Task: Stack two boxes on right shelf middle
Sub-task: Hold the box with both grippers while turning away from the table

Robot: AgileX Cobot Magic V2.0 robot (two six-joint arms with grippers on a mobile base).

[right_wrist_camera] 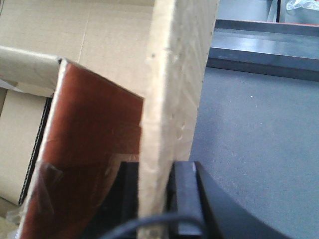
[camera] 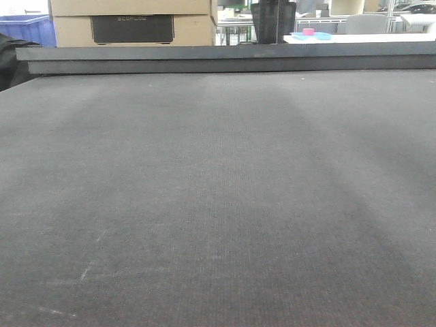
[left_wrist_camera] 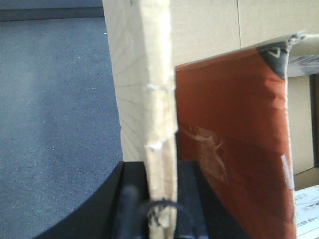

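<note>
Grey matting (camera: 218,204) lies behind the cardboard box (left_wrist_camera: 157,74), whose walls the left gripper (left_wrist_camera: 160,199) and right gripper (right_wrist_camera: 157,199) each pinch; carrying appears underway, so next both arms must travel evenly toward the right shelf.

Worktop (camera: 218,204): dark grey, fine woven grain, faint pale scuffs.
Cardboard wall (left_wrist_camera: 158,99): pale beige, rough whitish edge (the same tone in both wrist views).
Panel (left_wrist_camera: 234,149): rusty red-brown, glossy tape patch, black corner.
Far box (camera: 133,8): tan, black inset.
Bin (camera: 24,28): blue.
</note>
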